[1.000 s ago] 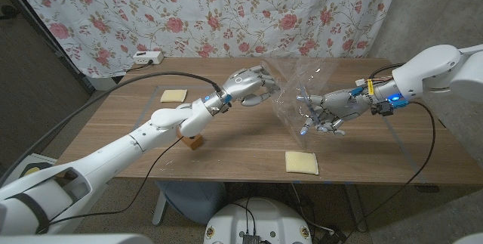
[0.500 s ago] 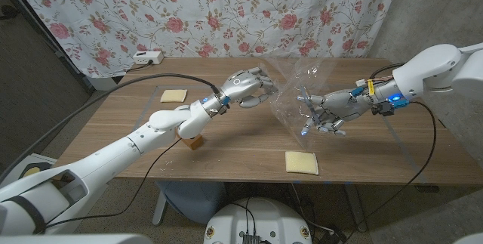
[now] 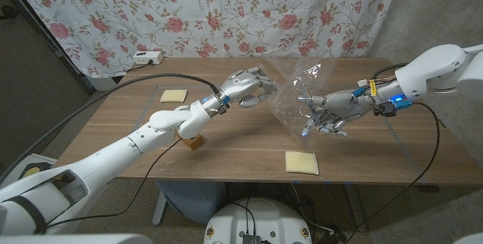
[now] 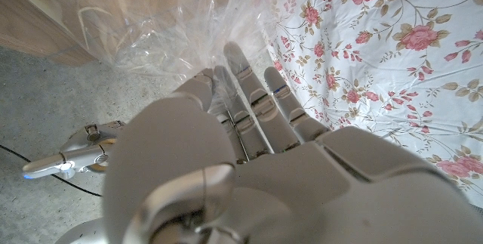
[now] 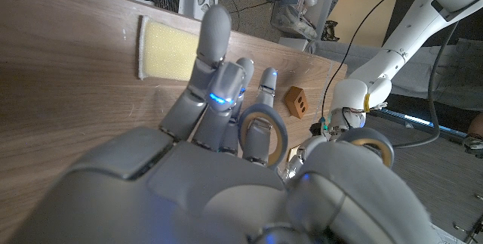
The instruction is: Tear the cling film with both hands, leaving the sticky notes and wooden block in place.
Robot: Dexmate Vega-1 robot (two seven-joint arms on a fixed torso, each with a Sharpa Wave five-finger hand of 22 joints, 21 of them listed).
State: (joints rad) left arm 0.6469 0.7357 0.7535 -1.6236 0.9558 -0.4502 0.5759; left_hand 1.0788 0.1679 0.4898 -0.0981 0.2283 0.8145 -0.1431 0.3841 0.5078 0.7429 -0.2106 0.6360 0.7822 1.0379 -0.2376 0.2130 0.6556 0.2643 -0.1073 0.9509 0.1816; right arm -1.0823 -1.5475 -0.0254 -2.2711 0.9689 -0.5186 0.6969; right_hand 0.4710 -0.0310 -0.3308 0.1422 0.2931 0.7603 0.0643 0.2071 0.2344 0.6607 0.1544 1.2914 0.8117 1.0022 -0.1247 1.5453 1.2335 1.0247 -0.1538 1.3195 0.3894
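Both arms are up over the middle of the wooden table [image 3: 226,142], with a sheet of cling film [image 3: 290,97] stretched in the air between them. The left hand [image 3: 253,88] has its fingers curled onto the film's edge at about 9 o'clock of the sheet; from the wrist camera on that arm I can see the fingers [image 4: 253,108] lying close together against crumpled plastic, so it looks like a grip on the film. The right hand [image 3: 324,110] is at the sheet's 3 o'clock side, finger and thumb through the handles of a pair of scissors; whether the blades really bite the plastic or only touch it I cannot tell.

The 2 pads of sticky notes sit on the table well clear of the hands: 1 [image 3: 173,95] at about 10 o'clock from the table's middle, the other [image 3: 302,162] at about 5 o'clock near the front edge. The wooden block [image 3: 195,141] sits at roughly 8 o'clock, partly under the left forearm.

I'd judge this as the cutting stage: the film is lifted and taut but appears whole, no rip visible. The next move calls for the right hand to cut with the scissors while the left holds the film firmly, so the plastic splits rather than slips. It should stay high enough that the left forearm doesn't brush the block.
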